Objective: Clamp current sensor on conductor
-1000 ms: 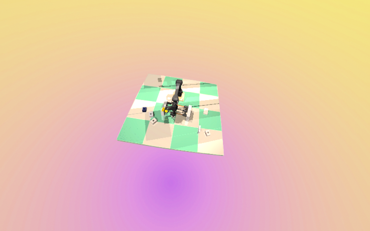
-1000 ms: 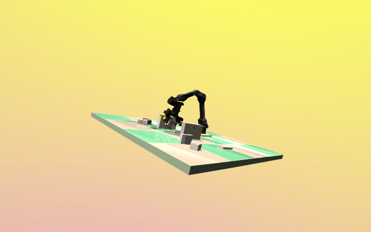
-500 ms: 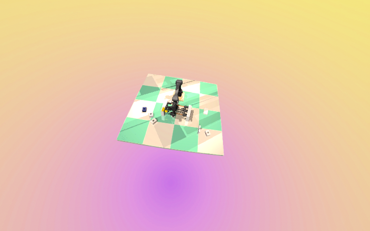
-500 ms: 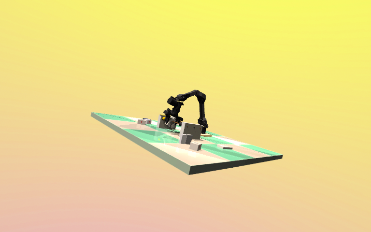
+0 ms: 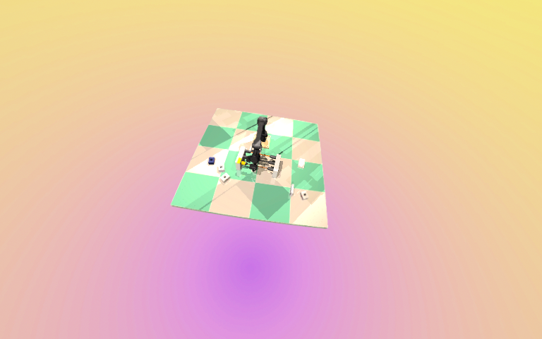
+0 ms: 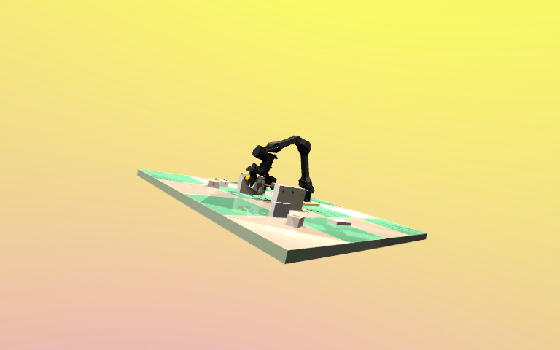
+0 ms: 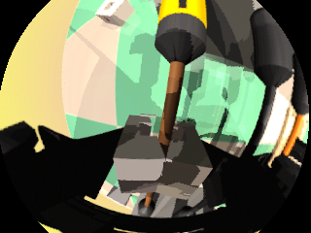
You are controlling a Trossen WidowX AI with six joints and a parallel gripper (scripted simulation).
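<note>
The grey current sensor (image 7: pixel 138 167) sits round a copper-brown conductor (image 7: pixel 173 89) in the wrist view. Its two halves meet along a seam on the near face; whether the latch is caught cannot be told. The conductor shows above and below the sensor. A black collar and a yellow sleeve (image 7: pixel 167 11) (image 5: pixel 240 161) are at its far end; no LOAD lettering is readable. No arrow on the sensor can be made out. My gripper (image 7: pixel 159 135) is shut on the sensor, one finger on each side. The top and exterior views show the gripper low between the two uprights, with the sensor small and partly hidden.
A pale left upright (image 5: pixel 241 153) and right upright (image 5: pixel 276 165) (image 6: pixel 289 197) hold the conductors. Another dark holder (image 7: pixel 272 53) is to the right in the wrist view. A dark blue block (image 5: pixel 211 160) and white blocks (image 5: pixel 224 177) (image 5: pixel 304 195) (image 6: pixel 294 220) stand around on the checkered table.
</note>
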